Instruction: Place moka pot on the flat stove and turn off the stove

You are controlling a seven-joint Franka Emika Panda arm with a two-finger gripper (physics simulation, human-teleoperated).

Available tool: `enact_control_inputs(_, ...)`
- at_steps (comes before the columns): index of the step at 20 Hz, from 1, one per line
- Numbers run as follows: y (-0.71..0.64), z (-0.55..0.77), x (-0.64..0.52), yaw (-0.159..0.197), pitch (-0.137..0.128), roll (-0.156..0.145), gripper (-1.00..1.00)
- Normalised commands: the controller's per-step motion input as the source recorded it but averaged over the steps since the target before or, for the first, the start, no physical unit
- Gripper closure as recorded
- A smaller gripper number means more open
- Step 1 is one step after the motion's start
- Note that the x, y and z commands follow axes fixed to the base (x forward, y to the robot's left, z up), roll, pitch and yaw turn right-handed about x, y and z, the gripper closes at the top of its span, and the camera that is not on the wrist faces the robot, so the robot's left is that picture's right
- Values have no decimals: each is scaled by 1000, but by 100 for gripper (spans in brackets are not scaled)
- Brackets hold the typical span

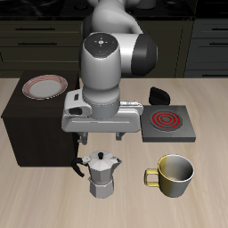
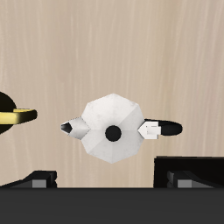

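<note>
The silver moka pot (image 1: 102,174) stands upright on the table near the front edge, its black handle toward the dark cabinet. My gripper (image 1: 101,138) hangs higher than it and behind it, toward my base, open, with nothing between its fingers. In the wrist view the moka pot (image 2: 112,131) shows from above, lid knob in the middle, spout and handle pointing to opposite sides, and it lies between the lines of my two fingers (image 2: 188,173). The flat stove (image 1: 167,125) sits farther back beside the arm, its red spiral coil bare with nothing on it.
A yellow-olive mug (image 1: 174,175) stands beside the moka pot near the front edge and shows partly in the wrist view (image 2: 13,114). The dark brown cabinet (image 1: 31,129) carries a plate (image 1: 44,86). A small black object (image 1: 160,93) lies behind the stove.
</note>
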Motion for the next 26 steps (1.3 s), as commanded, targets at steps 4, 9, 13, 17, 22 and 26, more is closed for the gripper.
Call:
enact_control_inputs(4,100,107,-254,7,-49,17,-100)
enact_control_inputs(9,-61,182,-52,51,-57,-25,-100)
enact_control_inputs(13,-128,125,-22,-12,-19,-6,-100)
enact_control_inputs(17,-271,29,101,-46,-4,-53,-100)
enact_control_inputs(22,13,-269,92,-1,19,-8,-100)
enact_control_inputs(26,121,-151,42,-12,13,8,-100)
